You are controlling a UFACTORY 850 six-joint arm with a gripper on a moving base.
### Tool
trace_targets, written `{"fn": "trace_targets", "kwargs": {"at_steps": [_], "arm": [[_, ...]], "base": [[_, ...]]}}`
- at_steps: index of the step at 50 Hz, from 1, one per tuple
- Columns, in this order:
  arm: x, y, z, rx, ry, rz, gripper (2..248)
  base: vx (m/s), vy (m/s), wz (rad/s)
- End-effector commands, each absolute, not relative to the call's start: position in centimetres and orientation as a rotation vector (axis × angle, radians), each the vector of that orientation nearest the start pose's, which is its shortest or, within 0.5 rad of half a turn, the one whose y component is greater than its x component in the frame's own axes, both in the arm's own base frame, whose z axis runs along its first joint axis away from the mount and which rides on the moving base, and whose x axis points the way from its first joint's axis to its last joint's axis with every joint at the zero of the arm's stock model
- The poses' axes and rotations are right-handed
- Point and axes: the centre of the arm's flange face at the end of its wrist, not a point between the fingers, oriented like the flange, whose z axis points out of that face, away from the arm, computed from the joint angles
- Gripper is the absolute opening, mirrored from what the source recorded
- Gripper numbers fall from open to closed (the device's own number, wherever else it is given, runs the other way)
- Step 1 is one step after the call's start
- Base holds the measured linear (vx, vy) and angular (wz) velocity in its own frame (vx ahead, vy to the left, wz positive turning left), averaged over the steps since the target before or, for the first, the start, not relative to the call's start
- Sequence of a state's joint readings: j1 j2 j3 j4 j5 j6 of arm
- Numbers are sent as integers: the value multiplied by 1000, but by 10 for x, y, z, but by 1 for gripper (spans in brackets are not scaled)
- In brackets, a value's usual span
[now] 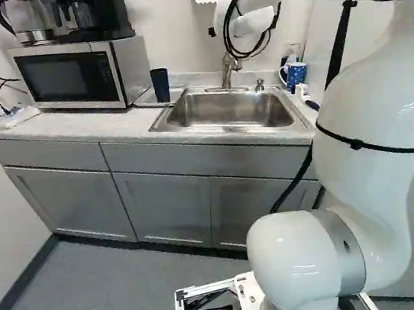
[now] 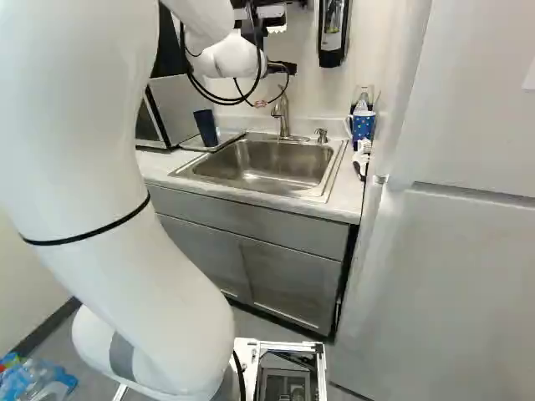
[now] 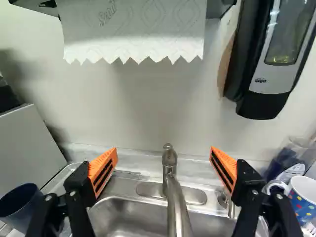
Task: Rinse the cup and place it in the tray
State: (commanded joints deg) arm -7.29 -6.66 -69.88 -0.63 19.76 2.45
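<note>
Spread end effector (image 2: 284, 67) facing the faucet (image 3: 170, 168), dark blue cup (image 1: 161, 85) on the tray (image 1: 176, 94).
The orange-padded fingers stand wide apart, the faucet ahead of the space between them; on the desk (image 1: 102, 124), the cup is between the microwave (image 1: 69, 78) and the sink (image 1: 224, 112), and a spotted mug (image 2: 363, 126) sits beyond the sink's other side.

Bright light, soft shadows, small glints
</note>
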Motion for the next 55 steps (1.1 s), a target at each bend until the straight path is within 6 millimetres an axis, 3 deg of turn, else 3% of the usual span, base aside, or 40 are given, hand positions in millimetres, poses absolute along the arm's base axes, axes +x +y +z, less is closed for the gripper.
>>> {"fn": "trace_targets", "kwargs": {"at_steps": [55], "arm": [[688, -36, 671, -2354, 97, -2095, 247]], "base": [[0, 0, 0]]}}
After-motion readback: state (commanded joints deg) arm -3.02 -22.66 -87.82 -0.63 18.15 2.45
